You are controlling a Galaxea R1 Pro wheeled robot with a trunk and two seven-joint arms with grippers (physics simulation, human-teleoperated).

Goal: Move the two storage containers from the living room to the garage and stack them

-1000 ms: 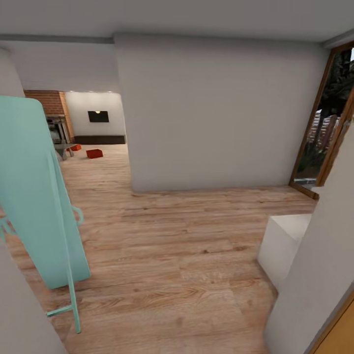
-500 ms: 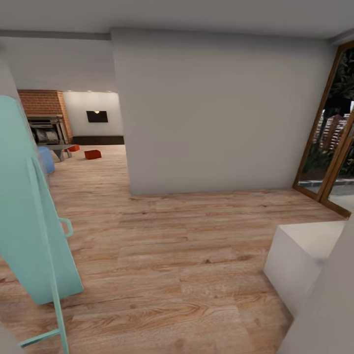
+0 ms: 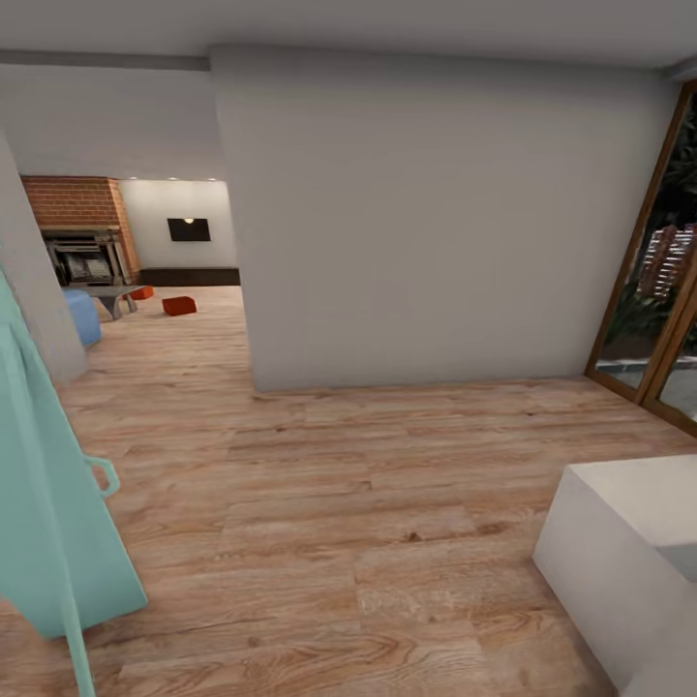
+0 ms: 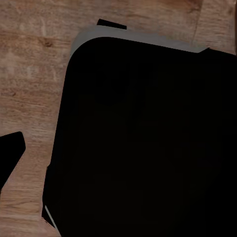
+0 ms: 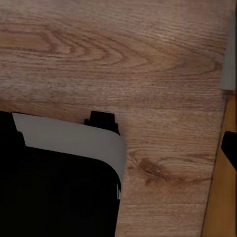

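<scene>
- Robot is in transit on the light wood-plank floor (image 3: 368, 503), in a hallway; head view looks past a big white wall (image 3: 436, 213) toward the living room (image 3: 145, 252) opening far ahead.
- Two storage containers: one orange-red bin (image 3: 179, 306) sits on the plank floor far ahead, well apart from the robot; second bin (image 3: 142, 292) is partly hidden just beyond it, next to the glass bench (image 3: 102, 290).
- Brick fireplace (image 3: 82, 227) and a bit of blue sofa (image 3: 82, 315) show beside them, so both bins are in the living room, unmoved.
- Close by: a teal rack (image 3: 53, 503) on the robot's left side, a white block (image 3: 629, 542) on its right, wood-framed glass doors (image 3: 663, 281) further right.
- Left wrist view: dark robot body (image 4: 148, 138) over plank floor; a dark tip (image 4: 11, 153) at the edge may be part of the left tool, cannot tell if wide or narrow.
- Right wrist view: dark body with a grey edge (image 5: 74, 140) above the planks; a dark bit (image 5: 230, 148) at the edge, right tool's state cannot be told either.
- No bin appears in either wrist view, so judged nothing is carried.
- Progress: judged at the very start. Nothing picked up, nothing in the garage.
- Left to do: reach the bins, lift one, haul it to the garage, set it on concrete, return for the other, stack it.
</scene>
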